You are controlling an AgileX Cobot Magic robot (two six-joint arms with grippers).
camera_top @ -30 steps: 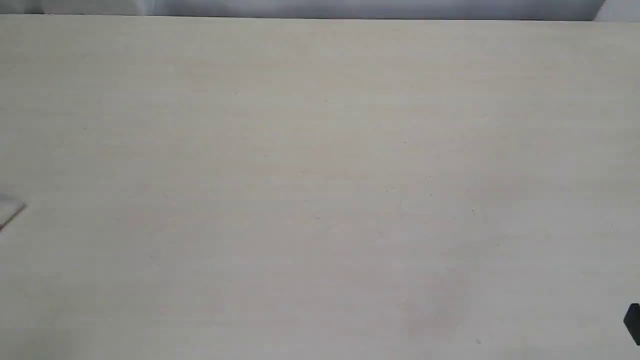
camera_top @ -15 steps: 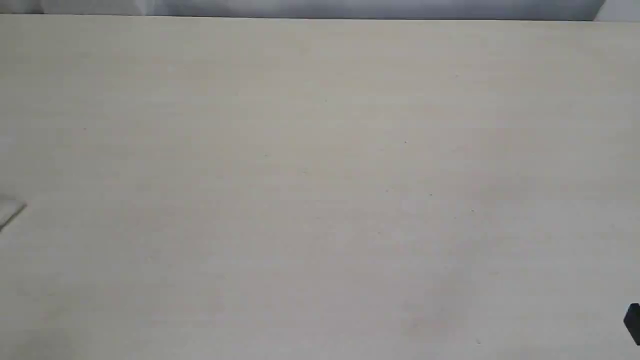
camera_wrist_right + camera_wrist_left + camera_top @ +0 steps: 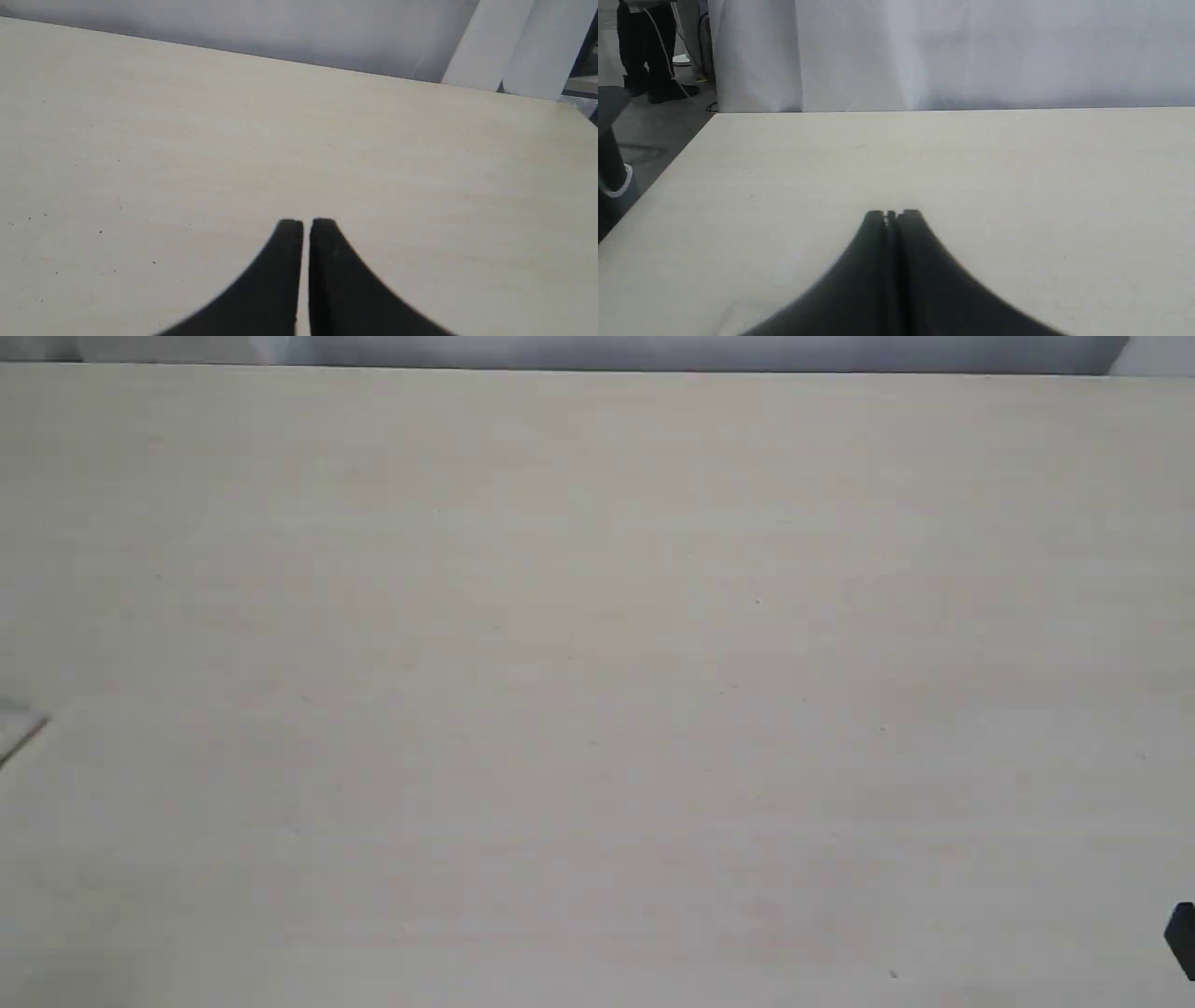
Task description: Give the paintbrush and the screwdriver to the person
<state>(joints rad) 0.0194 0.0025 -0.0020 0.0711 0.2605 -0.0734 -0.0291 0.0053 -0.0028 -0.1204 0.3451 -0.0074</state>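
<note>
Since neither tool nor any hand shows in the three views, we judge the task either not begun or already finished; we cannot tell which.

Exterior view. Item: bench (image 3: 597, 672), pale cream laminate with faint grain and a few dark specks, filling nearly the whole picture. Beyond its far edge, a strip of white drape (image 3: 653, 353). At the left border, a small pale grey sliver (image 3: 19, 728), unidentified. At the lower right border, a small black part (image 3: 1182, 938), likely belonging to the right arm. The paintbrush, the screwdriver and the person: not in view.

Left wrist view. Item: left pincer (image 3: 892, 214), black, its two fingers pressed together with only a hairline seam between, holding nothing, hovering above bare bench. Behind the bench, the white drape hangs in folds. Off one corner, grey floor (image 3: 654, 135), a dark stand with a white ring at its base (image 3: 612, 172), and a person's legs in dark trousers beside a cable (image 3: 644, 51).

Right wrist view. Item: right pincer (image 3: 306, 224), black, fingers nearly together with a thin slit between, pinching nothing. Around it, speckled bench; beyond, the drape and two white posts (image 3: 509, 46).

Next move, as we judge it: the tools must first appear on the bench, whereupon either pincer must spread before descending.
</note>
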